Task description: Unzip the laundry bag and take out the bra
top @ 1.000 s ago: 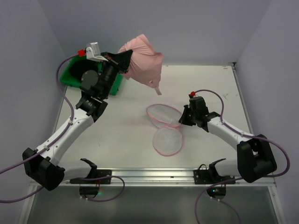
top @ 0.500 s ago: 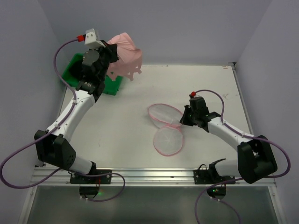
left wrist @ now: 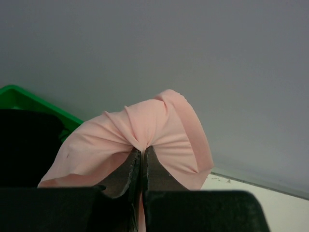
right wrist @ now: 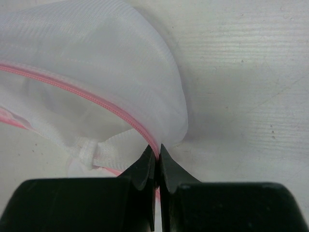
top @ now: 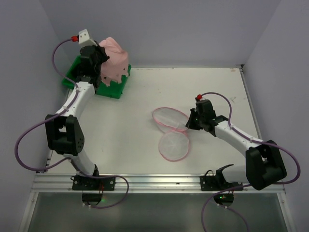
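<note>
The white mesh laundry bag [top: 170,119] with a pink zipper rim lies open in the middle of the table, its round lid [top: 173,146] flopped toward me. My right gripper [top: 189,123] is shut on the bag's pink zipper rim [right wrist: 145,131] at the bag's right edge. My left gripper [top: 102,65] is shut on the pink bra [top: 115,62] and holds it up at the far left, over the green tray [top: 110,88]. In the left wrist view the bra's fabric [left wrist: 159,130] bunches between the closed jaws.
The green tray sits at the far left corner against the wall; its rim shows in the left wrist view [left wrist: 29,99]. A white strap loop [right wrist: 96,147] hangs on the bag by my right gripper. Grey walls close in the table at the back and sides.
My left arm has swung the bra left and back, from above the table's far middle to over the green tray. The right gripper and the bag have not moved.
</note>
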Action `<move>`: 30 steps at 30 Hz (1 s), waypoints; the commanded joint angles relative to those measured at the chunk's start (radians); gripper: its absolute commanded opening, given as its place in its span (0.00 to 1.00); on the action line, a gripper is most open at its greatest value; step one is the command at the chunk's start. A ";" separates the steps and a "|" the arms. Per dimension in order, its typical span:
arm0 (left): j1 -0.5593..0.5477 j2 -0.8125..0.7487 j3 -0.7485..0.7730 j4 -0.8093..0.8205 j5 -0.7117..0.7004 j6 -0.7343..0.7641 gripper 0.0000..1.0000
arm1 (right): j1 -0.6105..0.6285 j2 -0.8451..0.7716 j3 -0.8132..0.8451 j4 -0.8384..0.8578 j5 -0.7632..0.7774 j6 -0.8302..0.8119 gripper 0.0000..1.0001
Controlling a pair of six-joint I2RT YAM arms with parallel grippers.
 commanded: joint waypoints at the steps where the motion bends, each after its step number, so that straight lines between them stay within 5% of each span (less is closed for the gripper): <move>1: 0.043 0.054 0.075 0.061 0.005 0.016 0.00 | 0.001 -0.010 0.041 0.003 -0.006 -0.015 0.04; 13: 0.089 0.261 0.185 0.093 -0.044 0.077 0.00 | -0.001 -0.001 0.033 0.003 -0.020 -0.018 0.03; 21: 0.086 0.290 0.123 0.113 0.068 -0.045 0.00 | -0.001 0.002 0.041 0.003 -0.021 -0.017 0.03; 30: 0.112 0.420 0.165 0.030 -0.021 -0.072 0.01 | -0.001 0.002 0.035 0.003 -0.018 -0.018 0.03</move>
